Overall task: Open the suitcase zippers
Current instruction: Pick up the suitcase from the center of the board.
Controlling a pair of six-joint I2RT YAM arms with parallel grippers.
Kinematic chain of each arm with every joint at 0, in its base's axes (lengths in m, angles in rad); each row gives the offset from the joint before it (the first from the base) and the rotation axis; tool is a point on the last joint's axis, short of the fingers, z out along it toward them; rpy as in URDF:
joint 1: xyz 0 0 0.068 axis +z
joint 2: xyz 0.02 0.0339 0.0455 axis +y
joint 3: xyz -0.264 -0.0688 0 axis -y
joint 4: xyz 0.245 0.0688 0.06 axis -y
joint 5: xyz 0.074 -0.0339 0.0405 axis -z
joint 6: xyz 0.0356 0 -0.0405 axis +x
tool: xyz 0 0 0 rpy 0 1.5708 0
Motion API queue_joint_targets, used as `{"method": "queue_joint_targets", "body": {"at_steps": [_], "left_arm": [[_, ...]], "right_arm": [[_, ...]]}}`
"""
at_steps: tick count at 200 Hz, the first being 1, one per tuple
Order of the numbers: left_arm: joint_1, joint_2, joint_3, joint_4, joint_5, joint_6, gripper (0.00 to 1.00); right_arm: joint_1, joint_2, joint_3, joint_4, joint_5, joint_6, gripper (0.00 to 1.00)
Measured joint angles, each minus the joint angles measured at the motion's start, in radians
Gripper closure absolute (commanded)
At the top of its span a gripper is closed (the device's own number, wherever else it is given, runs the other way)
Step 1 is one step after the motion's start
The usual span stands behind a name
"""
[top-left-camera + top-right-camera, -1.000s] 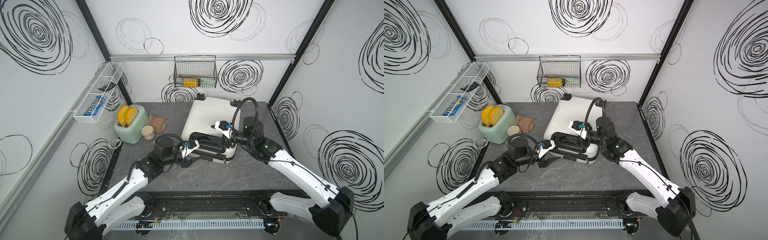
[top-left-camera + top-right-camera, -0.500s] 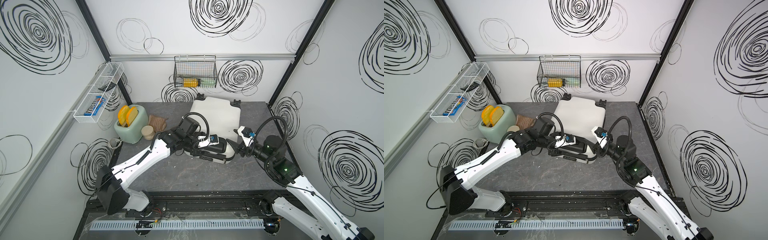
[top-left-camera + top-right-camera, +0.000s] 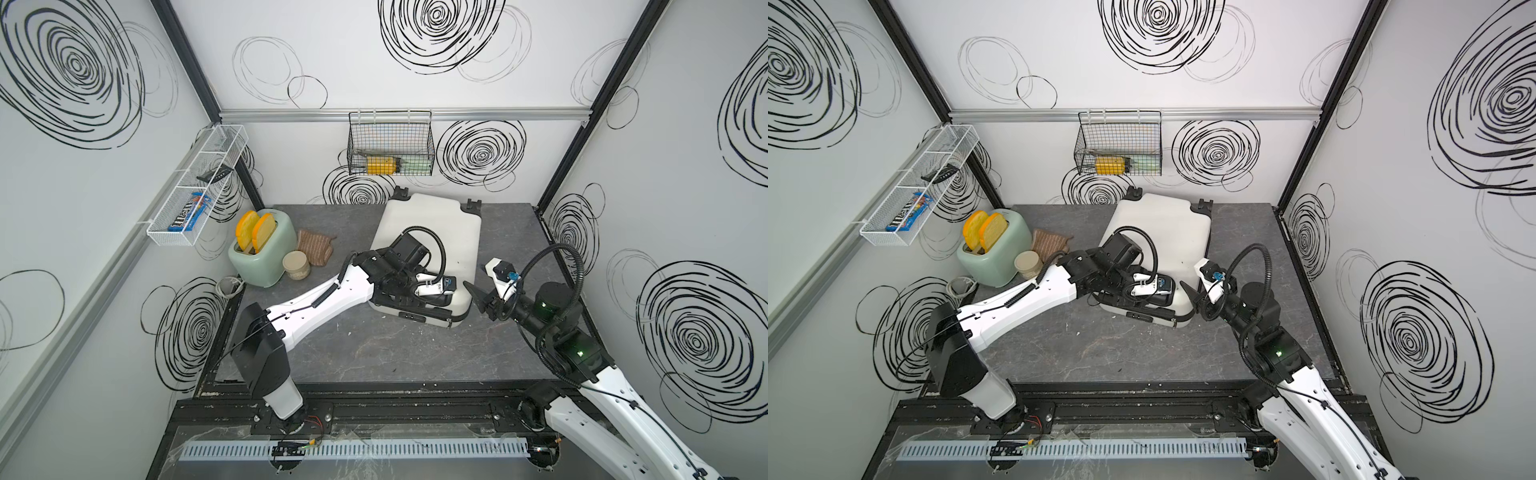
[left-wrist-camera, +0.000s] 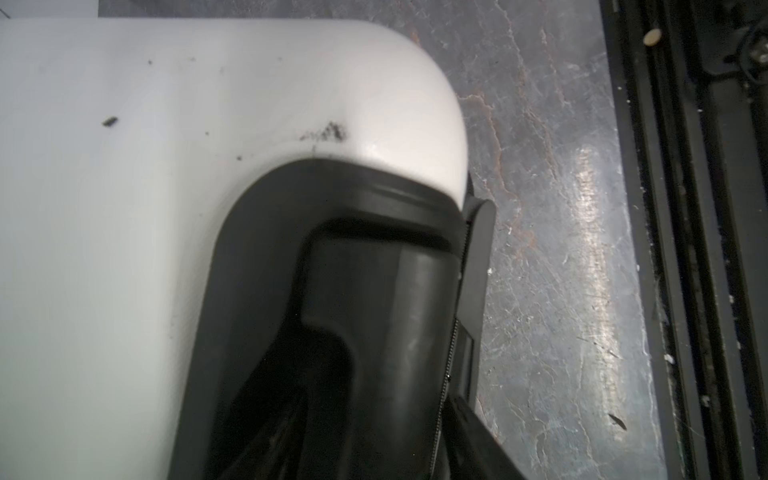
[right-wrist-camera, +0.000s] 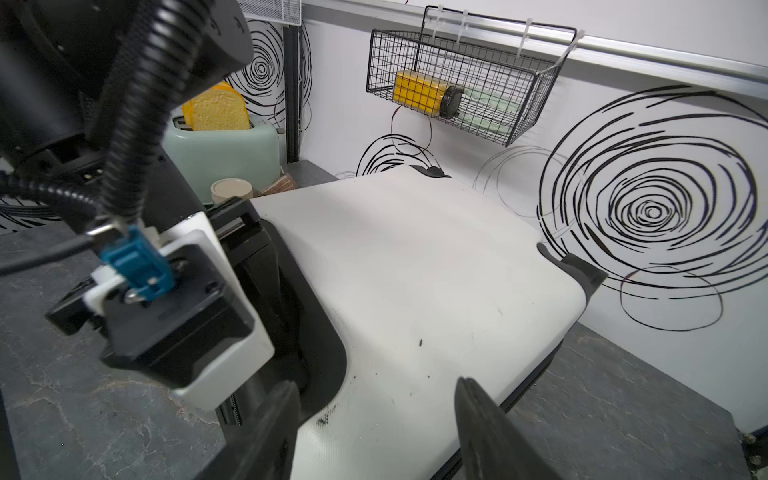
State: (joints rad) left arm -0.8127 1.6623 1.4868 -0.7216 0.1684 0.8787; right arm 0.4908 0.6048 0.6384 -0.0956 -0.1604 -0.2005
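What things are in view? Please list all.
suitcase: one, white, on table
zippers: one, black, suitcase seam
toaster: one, green, left of suitcase
bread slices: two, yellow, in toaster
cloth: one, brown, beside toaster
jar: one, beige, beside toaster
wire basket: one, black, back wall
bottle: one, yellow, in wire basket
shelf: one, white, left wall
candy pack: one, blue, on shelf
left gripper: one, black, over suitcase edge
right gripper: one, black, open, beside suitcase

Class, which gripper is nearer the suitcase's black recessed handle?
Left. The left gripper sits right over the handle; the right gripper hovers by the suitcase's near right corner.
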Motion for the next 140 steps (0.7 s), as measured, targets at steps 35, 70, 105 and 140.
{"method": "queue_joint_targets", "body": {"at_steps": [35,70,105,140], "left_arm": [[-0.005,0.026,0.016,-0.025,-0.043,0.007,0.44],[-0.011,0.032,0.026,-0.043,-0.053,0.02,0.56],[-0.008,0.034,0.035,-0.06,-0.029,0.056,0.66],[0.011,0.034,0.037,-0.067,0.025,0.065,0.74]], "right_arm": [[-0.004,-0.03,-0.013,-0.002,0.014,0.018,0.37],[-0.006,-0.038,-0.014,-0.002,0.015,0.027,0.38],[-0.006,-0.05,-0.021,-0.004,0.008,0.031,0.38],[-0.006,-0.077,-0.039,0.003,-0.011,0.034,0.39]]}}
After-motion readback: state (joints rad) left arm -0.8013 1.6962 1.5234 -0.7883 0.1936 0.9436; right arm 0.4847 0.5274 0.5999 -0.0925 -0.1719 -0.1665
